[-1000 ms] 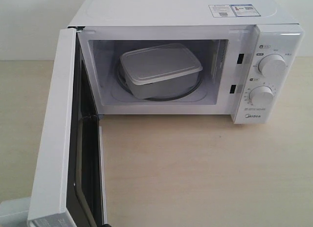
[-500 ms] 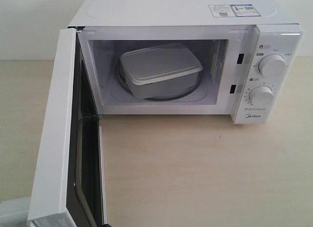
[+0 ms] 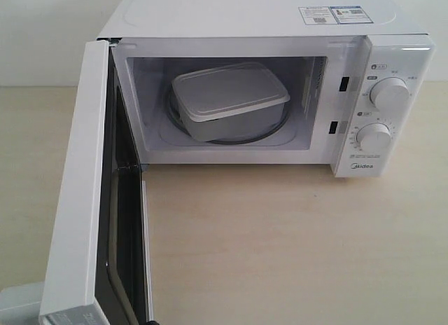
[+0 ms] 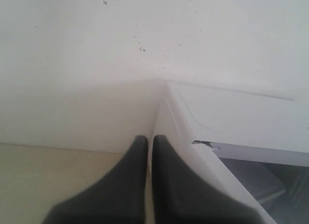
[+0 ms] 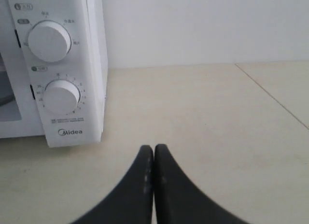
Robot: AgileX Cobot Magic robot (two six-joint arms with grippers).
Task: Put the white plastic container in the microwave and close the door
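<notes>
Plainly, the white plastic container [image 3: 231, 94] sat inside the microwave [image 3: 245, 17], in the upper middle of the exterior frame. It lay lidded and a little askew in the cavity, resting on a dark ring [image 3: 246, 140] on the cavity floor, clear of the side walls. The door [image 3: 77, 185] stood wide open. It was hinged at the left edge of the oven and swung out toward the lower left of the frame, so that it showed nearly edge-on with its dark inner face turned to the right. Two round dials [image 3: 390, 94] sat one above the other on the panel at the right, and a sticker [image 3: 334, 15] lay on the top at the upper right. The pale bench [image 3: 280, 248] ran across the lower half of the frame. Neither arm appeared in this view; a pale grey shape in the lower left corner was too cropped to identify.

From the left wrist camera, the left gripper [image 4: 149, 139] had its dark jaws pressed together with only a thin slit between them and nothing gripped. It was well in front of the oven, pointing toward its upper corner by the hinge, with a speckled white wall [image 4: 96, 50] behind.

From the right wrist camera, the right gripper [image 5: 153, 149] had its jaws clenched tip to tip and empty. It was over bare bench near the control panel and the Midea mark [image 5: 70, 132].
</notes>
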